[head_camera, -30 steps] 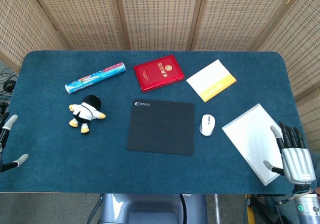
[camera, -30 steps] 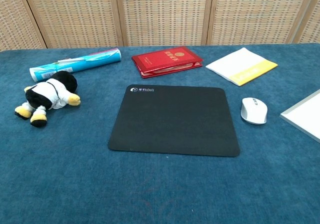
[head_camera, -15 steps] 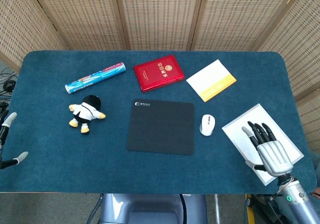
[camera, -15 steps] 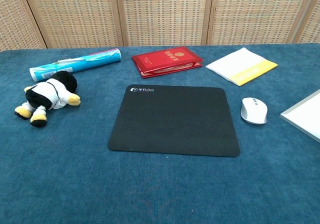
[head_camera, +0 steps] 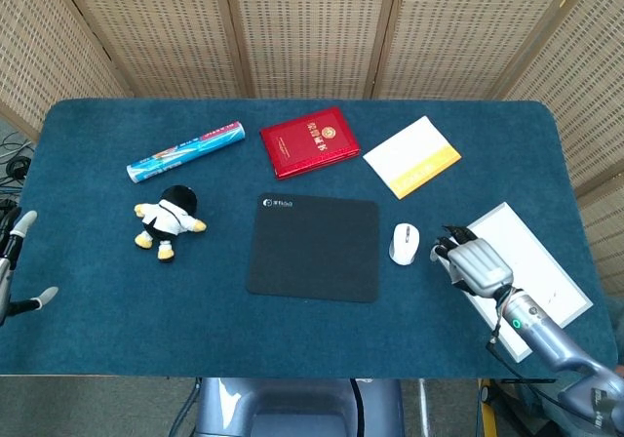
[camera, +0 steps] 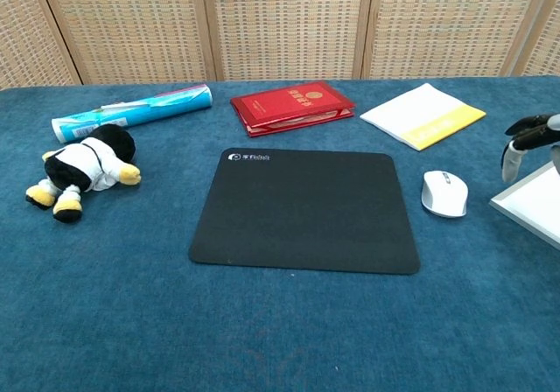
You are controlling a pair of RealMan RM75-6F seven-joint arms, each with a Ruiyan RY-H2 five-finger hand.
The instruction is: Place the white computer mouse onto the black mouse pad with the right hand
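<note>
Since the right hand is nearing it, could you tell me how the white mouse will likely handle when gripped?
The mouse looks smooth and rounded, so fingers may slip. It sits flat on the table, so rolling seems unlikely. It probably feels light.

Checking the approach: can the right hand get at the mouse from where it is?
Probably yes. The right hand hangs just right of the mouse, with only bare tablecloth between them. The white board lies under the hand, not in its way.
</note>
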